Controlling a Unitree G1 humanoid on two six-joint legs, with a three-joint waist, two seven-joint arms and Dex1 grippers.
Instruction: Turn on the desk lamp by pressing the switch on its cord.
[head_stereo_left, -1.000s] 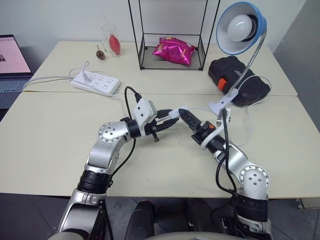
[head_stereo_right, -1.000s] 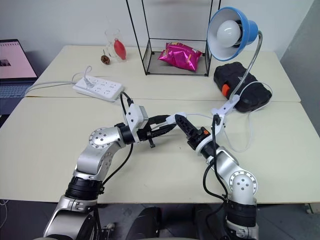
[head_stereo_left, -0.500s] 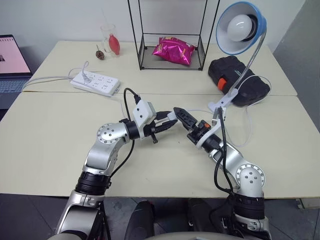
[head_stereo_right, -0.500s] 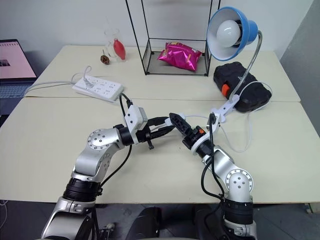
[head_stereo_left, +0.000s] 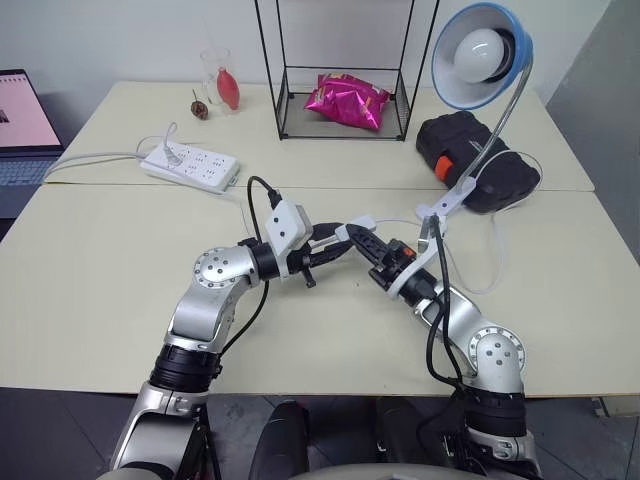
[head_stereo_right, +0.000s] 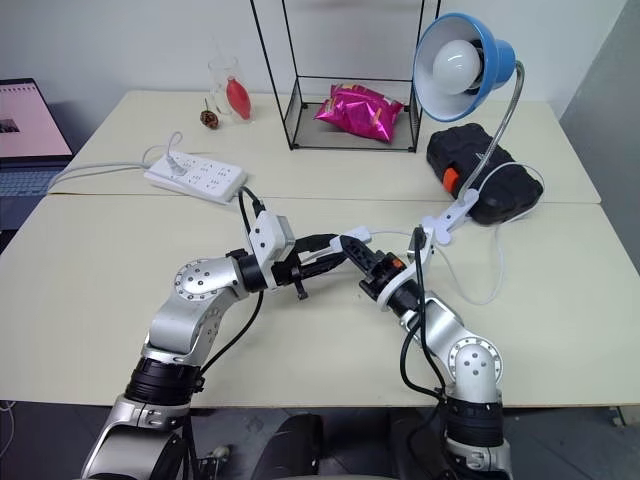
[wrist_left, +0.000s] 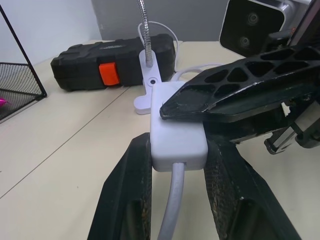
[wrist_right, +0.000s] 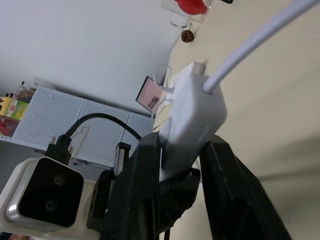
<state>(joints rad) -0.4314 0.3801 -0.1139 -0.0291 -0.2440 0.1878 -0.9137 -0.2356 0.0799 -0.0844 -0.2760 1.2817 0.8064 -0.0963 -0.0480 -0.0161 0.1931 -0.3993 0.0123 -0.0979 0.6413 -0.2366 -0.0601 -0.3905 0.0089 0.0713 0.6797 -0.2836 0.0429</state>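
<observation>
No legible text — no labels, brands or numbers.

Head stereo pair looks down over table (head_stereo_left: 100, 260); wrist cameras close on switch (wrist_left: 175, 135).

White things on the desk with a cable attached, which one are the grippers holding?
The small inline switch on the lamp's cord, held off the table between both grippers. The multi-socket power strip lies untouched further back.
</observation>
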